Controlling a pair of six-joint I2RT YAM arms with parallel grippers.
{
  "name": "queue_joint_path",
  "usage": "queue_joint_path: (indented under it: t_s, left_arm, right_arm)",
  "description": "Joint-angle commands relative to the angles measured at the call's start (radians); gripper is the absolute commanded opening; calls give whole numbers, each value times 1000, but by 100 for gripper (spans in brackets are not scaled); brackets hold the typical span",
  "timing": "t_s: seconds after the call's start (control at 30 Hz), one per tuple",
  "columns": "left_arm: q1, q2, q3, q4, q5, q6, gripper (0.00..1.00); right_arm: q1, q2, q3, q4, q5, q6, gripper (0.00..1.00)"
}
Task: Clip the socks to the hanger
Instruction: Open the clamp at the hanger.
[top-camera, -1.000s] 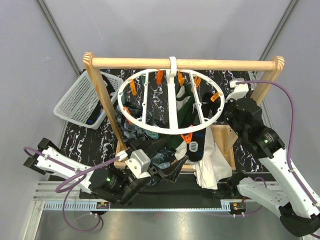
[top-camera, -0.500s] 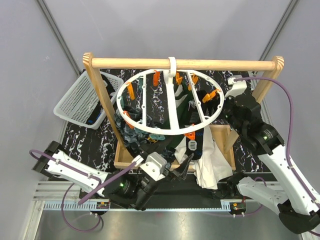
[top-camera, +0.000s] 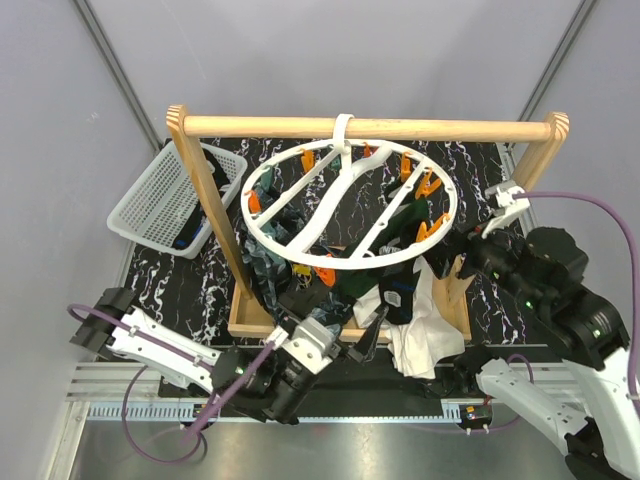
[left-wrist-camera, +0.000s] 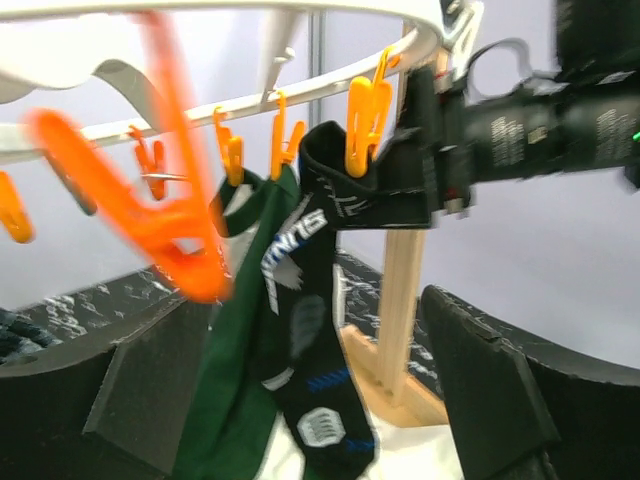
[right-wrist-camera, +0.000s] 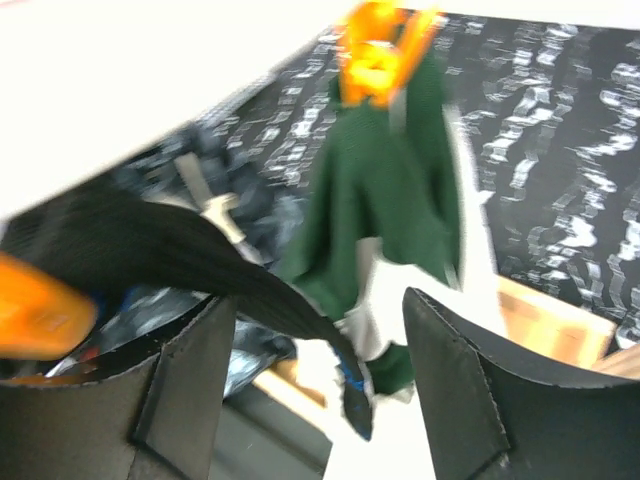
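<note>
1. The hanger is hung by its hook from the wooden rail, over the middle of the counter. The ring is tilted, w/ orange pegs spaced round the rim.
2. A dark green sock and a black sock w/ white print are hung side by side from the rim, at approx. 4–5 o'clock on the ring in the top view. The black sock's cuff is gripped by a peg.
3. Mottled teal-grey fabric is seen under the rim at approx. 7 o'clock. It cannot be told whether it is pegged or lying loose.
4. The left end effector is placed below the ring at approx. 6 o'clock and aimed at the two socks. It is released: the fingers are spread wide, nothing is held, and the socks are seen beyond the gap.
5. The right end effector is placed just beside the rim at approx. 3–4 o'clock.
   - Its fingers are also spread, i.e. released.
   - A strip of black fabric is draped over one finger and runs into the gap, unclamped.
   - In the left wrist view it sits right at the black sock's cuff, but contact cannot be confirmed because of blur.
6. A white cloth is draped at approx. 5 o'clock of the ring, by the wooden tray.
7. A white mesh basket is set at approx. 9 o'clock.
</note>
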Motion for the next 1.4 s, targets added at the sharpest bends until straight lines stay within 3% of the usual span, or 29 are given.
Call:
queue_joint_path:
  t_s: [0.0,0.1,0.37,0.43,0.5,0.53,0.57,0.63,0.77,1.07,1.23,1.37]
  left_arm:
    - [-2,33,-11,345,16,135,92]
    - [-10,52,-20,466,-21,221,92]
    - [-59,-26,-64,451,-130,222,90]
    - [-86,-74,-84,354,-141,187,88]
    - [-99,-201,-121,62,-112,-8,87]
    - [-97,-258,-127,-107,-75,-278,86]
    - [-65,-381,-124,-459,45,-430,86]
    - [-13,-469,-138,-608,138,-660,86]
    - [-7,-577,-195,-606,233,-635,86]
    - [-5,-473,-84,-647,333,-537,90]
    - [3,-464,-100,-615,331,-516,91]
    - [19,-447,-120,-544,347,-462,91]
  right_arm:
    - [2,-45,58,-56,-175,-8,74]
    - [1,-75,87,-105,-203,-14,76]
    - [4,-107,126,-174,-200,-39,78]
    - [2,-105,117,-171,-207,-45,79]
    - [2,-104,107,-171,-212,-53,79]
    - [2,-104,98,-171,-212,-57,79]
    - [2,-102,94,-165,-218,-60,79]
    - [2,-105,80,-158,-221,-60,79]
    - [2,-102,63,-136,-246,-50,79]
    - [2,-104,81,-136,-278,-25,79]
    - [2,-104,100,-142,-298,-21,79]
    - [2,-116,103,-113,-412,-22,79]
